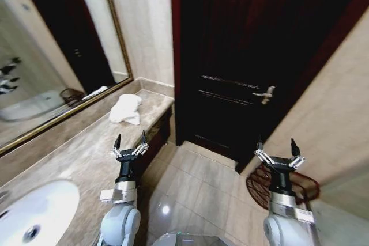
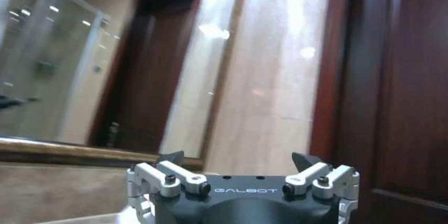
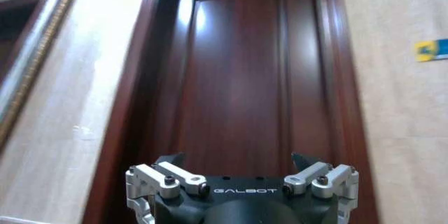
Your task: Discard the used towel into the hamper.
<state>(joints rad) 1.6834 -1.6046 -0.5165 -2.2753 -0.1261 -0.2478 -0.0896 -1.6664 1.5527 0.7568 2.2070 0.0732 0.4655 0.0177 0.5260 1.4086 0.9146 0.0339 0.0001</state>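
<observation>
Overhead, both arms are reaching forward with nothing in their grasp. The left tool [image 1: 130, 144] is hovering over the edge of the marble counter [image 1: 81, 154], its two fingers spread wide and holding nothing; the crumpled white towel [image 1: 126, 109] is lying on the counter well ahead of it, near the counter's far end and below the gold-framed mirror [image 1: 52, 56]. The right tool [image 1: 278, 149] is hanging over the tiled floor [image 1: 196, 188], its fingers likewise spread wide and empty. The hamper [image 1: 300, 185], a dark red-brown openwork basket, is standing on the floor just behind and below the right tool, against the wall. A dark wooden door [image 1: 253, 56] is facing both tools. In each wrist view the word "GALBOT" is showing in white on the black tool body [image 2: 245, 190] [image 3: 245, 191]
</observation>
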